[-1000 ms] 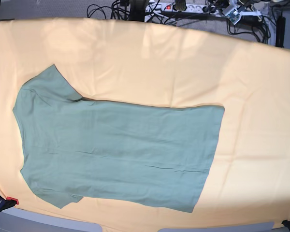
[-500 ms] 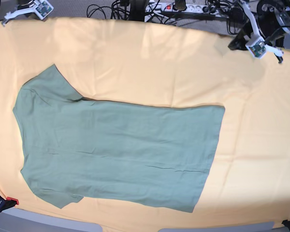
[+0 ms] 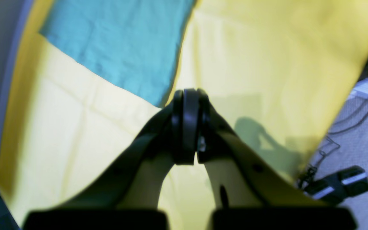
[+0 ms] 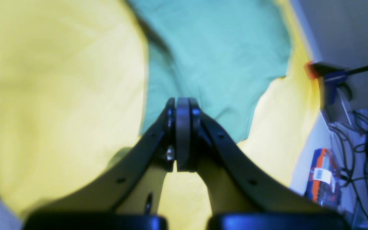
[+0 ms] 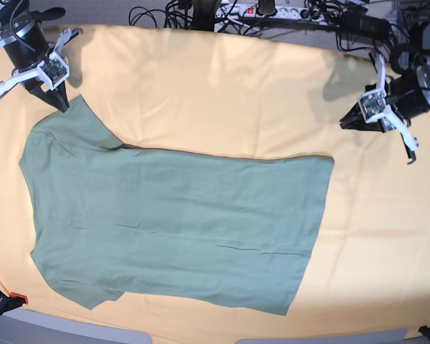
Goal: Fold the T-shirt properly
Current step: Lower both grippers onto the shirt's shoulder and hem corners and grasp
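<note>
The sage-green T-shirt (image 5: 172, 222) lies flat on the yellow-orange cloth (image 5: 236, 93), collar end to the left and hem to the right. My right gripper (image 5: 59, 105) hovers shut at the far left, its tip just above the far sleeve; the right wrist view shows its jaws (image 4: 181, 102) pressed together over the T-shirt (image 4: 216, 48) edge with nothing between them. My left gripper (image 5: 347, 123) is shut too, above bare cloth a little beyond the far hem corner. In the left wrist view its tips (image 3: 187, 95) point toward that corner of the T-shirt (image 3: 117, 41).
Cables and a power strip (image 5: 251, 11) run along the table's far edge. A red-tipped clamp (image 5: 7, 299) holds the cloth at the front left corner, and the same clamp (image 4: 327, 76) shows in the right wrist view. A bottle (image 4: 323, 175) stands on the floor.
Both arms have come into view from the far edge and moved down over the cloth, the right toward the far sleeve, the left toward the hem. The T-shirt has not moved.
</note>
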